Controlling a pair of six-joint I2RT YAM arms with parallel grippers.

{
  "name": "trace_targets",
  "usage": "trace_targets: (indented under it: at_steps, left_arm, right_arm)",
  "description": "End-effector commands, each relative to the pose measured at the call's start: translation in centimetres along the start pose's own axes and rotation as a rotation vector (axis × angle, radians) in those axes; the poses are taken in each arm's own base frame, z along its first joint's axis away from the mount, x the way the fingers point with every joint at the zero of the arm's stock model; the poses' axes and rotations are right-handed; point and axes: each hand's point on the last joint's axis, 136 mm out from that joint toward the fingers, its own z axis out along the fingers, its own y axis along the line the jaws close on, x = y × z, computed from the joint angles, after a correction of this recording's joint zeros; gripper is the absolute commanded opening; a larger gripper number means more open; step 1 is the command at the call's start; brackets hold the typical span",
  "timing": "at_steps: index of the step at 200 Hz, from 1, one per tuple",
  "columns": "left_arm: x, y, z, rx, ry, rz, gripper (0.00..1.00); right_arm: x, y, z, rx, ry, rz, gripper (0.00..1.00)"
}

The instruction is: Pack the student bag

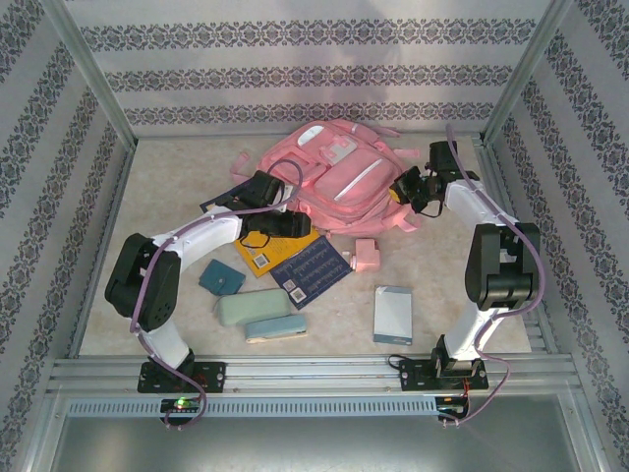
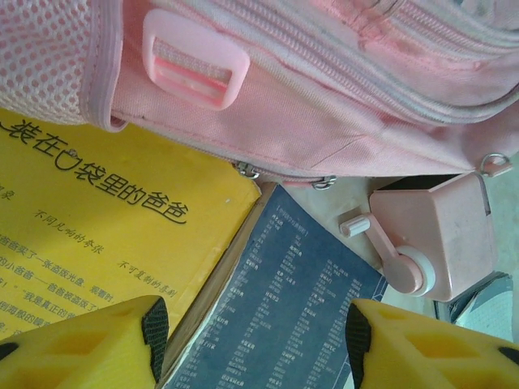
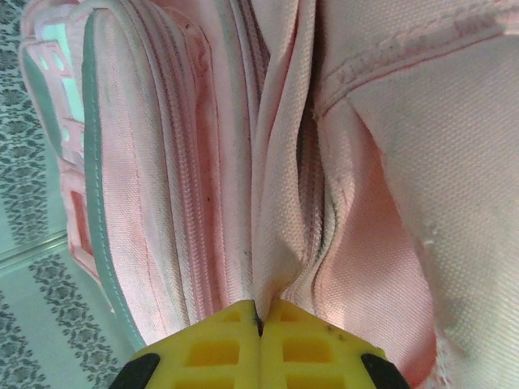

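Observation:
The student bag (image 1: 339, 172), a large pink backpack, lies at the back middle of the table. My right gripper (image 3: 259, 320) is shut on a fold of the bag's pink fabric (image 3: 284, 203) beside a zip, at the bag's right side (image 1: 405, 189). My left gripper (image 2: 255, 344) is open at the bag's lower left edge (image 1: 293, 224), low over a yellow book (image 2: 97, 227) and a dark blue book (image 2: 300, 300). Nothing is gripped between its yellow fingers (image 2: 89, 348). The bag's pink buckle (image 2: 195, 57) and zipped edge (image 2: 340, 105) lie just beyond those fingers.
A pink hand-crank sharpener (image 2: 430, 235) (image 1: 367, 254) stands right of the books. Nearer the front lie a teal pouch (image 1: 222, 277), a pale green pencil case (image 1: 251, 308), a light blue case (image 1: 275, 329) and a grey-blue notebook (image 1: 393, 315). Patterned walls enclose the table.

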Motion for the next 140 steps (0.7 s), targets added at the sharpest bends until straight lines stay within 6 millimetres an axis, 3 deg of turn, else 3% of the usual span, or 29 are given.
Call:
trace_targets:
  at_steps: [1,27,48,69,91,123,140]
  left_arm:
    - [-1.2,-0.5,-1.0,0.011,-0.054,0.028,0.62]
    - [-0.8,-0.2,-1.2,0.005,-0.053,0.026,0.63]
    - [-0.4,0.0,-1.4,0.000,-0.051,0.023,0.63]
    - [0.0,0.1,-1.5,0.000,-0.047,0.019,0.63]
    - [0.2,0.2,-1.7,-0.007,-0.047,0.020,0.63]
    - [0.2,0.4,-1.8,-0.013,-0.053,0.022,0.64]
    - [0.2,0.3,-1.8,-0.012,-0.054,0.020,0.64]
  right_arm:
    - [0.4,0.4,-1.2,0.061,0.000,-0.112,0.00]
    - [0.7,-2.9,-0.2,0.185,0.029,-0.131,0.00]
    - [0.9,-4.2,0.6,0.215,0.048,-0.130,0.08]
    - [0.9,-4.7,1.5,0.224,0.065,-0.125,0.32]
    - [0.8,-5.4,1.8,0.254,0.064,-0.131,0.41]
    - [1.0,-5.7,2.5,0.245,0.074,-0.119,0.41]
    - [1.2,-5.8,3.2,0.239,0.087,-0.112,0.31]
